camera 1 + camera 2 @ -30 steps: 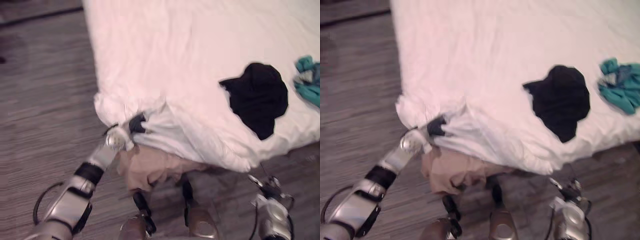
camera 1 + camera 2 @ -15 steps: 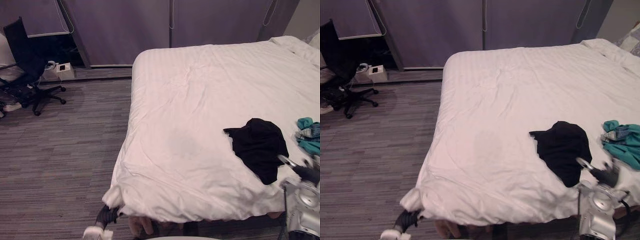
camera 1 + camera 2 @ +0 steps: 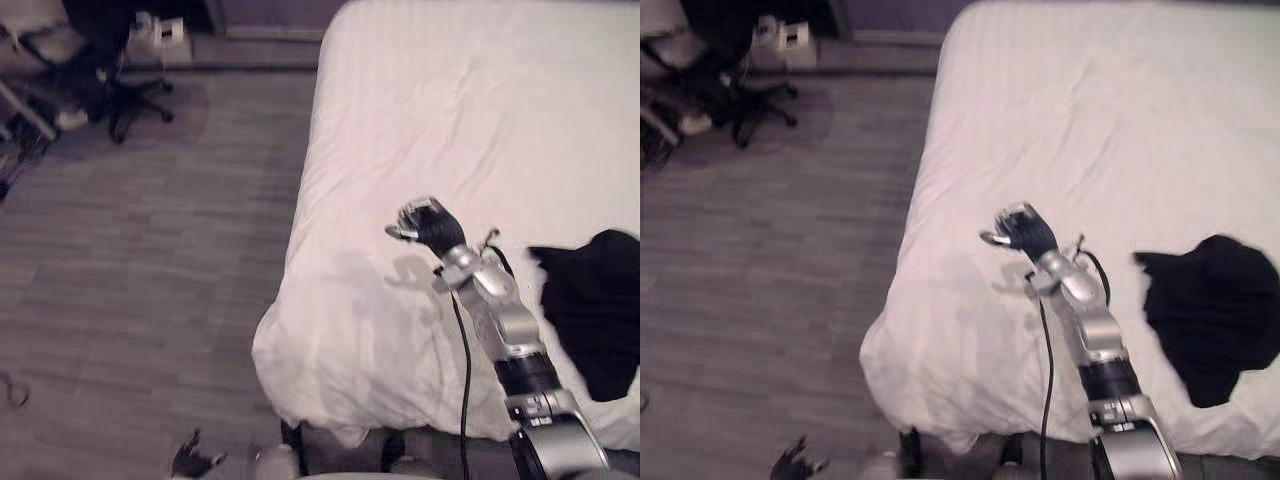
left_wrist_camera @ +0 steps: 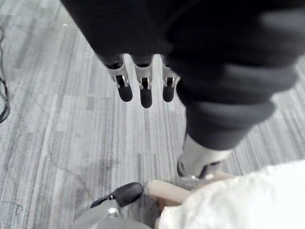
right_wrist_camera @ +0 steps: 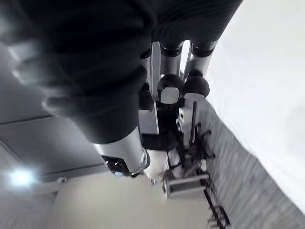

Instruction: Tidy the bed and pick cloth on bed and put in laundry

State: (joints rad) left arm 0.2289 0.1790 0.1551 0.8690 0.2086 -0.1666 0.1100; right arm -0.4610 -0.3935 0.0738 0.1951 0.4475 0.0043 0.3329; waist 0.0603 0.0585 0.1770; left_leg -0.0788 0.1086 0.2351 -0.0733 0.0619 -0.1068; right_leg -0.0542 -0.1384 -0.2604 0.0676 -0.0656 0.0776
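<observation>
- Over the bed (image 3: 400,120), the right hand (image 3: 428,222) hovered, fingers curled, empty.
- Left hand (image 4: 146,93) hung near the floor (image 4: 47,124), fingers straight.
- Black cloth (image 3: 595,310) lay on the bed.

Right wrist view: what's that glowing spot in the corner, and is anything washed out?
Right wrist view: the glow is a room light, haloed; the white bedcover looks evenly bright, almost featureless. Left eye view: the office chair throws a soft shadow on the floor.

Silver-grey right arm (image 3: 503,322), dark-covered hand (image 3: 430,224)
</observation>
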